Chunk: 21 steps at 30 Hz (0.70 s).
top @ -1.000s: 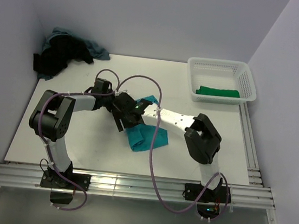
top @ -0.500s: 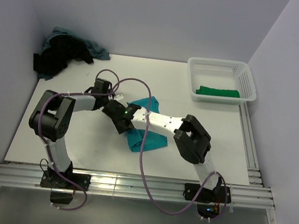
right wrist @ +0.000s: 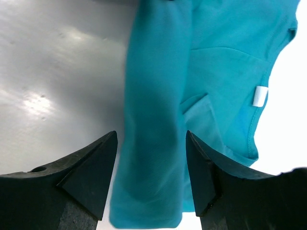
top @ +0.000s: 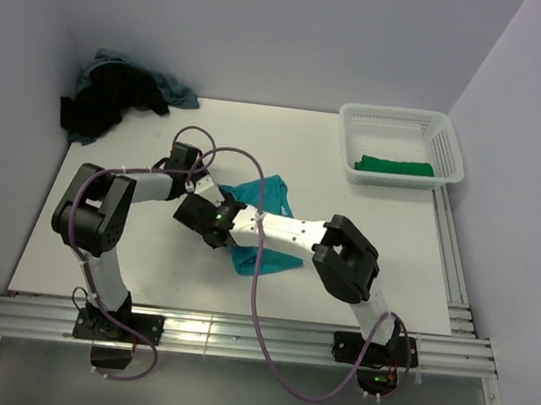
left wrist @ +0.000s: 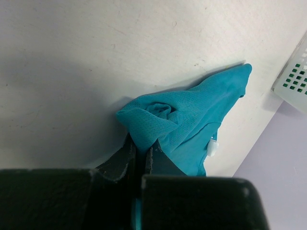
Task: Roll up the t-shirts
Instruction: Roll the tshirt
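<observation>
One teal t-shirt (left wrist: 192, 115) mid-desk (top: 367, 224). Left claw (left wrist: 140, 148) clamped on its bunched corner. Right claw (right wrist: 151, 133) wide, straddling the folded strip, further left than a second ago.

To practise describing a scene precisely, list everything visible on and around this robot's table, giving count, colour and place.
bright teal fabric t-shirt: one, teal, middle of the table, bunched
dark green fabric t-shirt: one, dark green, lying inside the basket
heap of black and grey-blue fabric t-shirts: number unclear, far left corner
white plastic mesh basket: one, white, far right corner
flat white table: one, white, under everything
purple cables: one per arm, purple, looping off the arms
left gripper: one, black, shut on the teal t-shirt's edge
right gripper: one, black, open, straddling a fold of the teal t-shirt
</observation>
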Tool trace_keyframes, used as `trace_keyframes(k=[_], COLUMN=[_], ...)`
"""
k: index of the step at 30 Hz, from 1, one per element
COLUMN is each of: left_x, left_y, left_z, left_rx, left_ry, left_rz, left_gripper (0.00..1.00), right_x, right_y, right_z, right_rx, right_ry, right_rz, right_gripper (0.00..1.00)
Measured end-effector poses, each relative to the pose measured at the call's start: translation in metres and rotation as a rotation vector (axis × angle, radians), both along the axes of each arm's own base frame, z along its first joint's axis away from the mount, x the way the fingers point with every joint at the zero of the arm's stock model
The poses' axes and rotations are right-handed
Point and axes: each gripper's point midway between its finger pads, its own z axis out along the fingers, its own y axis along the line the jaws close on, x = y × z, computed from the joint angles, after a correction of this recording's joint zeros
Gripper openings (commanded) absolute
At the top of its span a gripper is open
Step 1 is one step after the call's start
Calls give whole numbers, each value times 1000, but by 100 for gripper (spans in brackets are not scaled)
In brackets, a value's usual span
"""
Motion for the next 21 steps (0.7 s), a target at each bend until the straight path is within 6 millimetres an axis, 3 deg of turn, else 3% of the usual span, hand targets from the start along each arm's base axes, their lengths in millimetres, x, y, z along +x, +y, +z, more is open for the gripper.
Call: trace_keyframes(k=[11, 19, 21], left_x=[-1, -3, -3], left_y=[0, 0, -1], left_z=[0, 0, 0], left_rx=[-3, -8, -9], left_ry=[1, 6, 8], left_rz=[-2, -4, -2], left_gripper=[0, 0, 0], right_x=[-12, -11, -12], right_y=[11, 5, 2], right_z=[2, -15, -19], right_rx=[-3, -40, -49], right_ry=[1, 14, 20], right_rz=[37, 13, 10], right_gripper=[65, 58, 52])
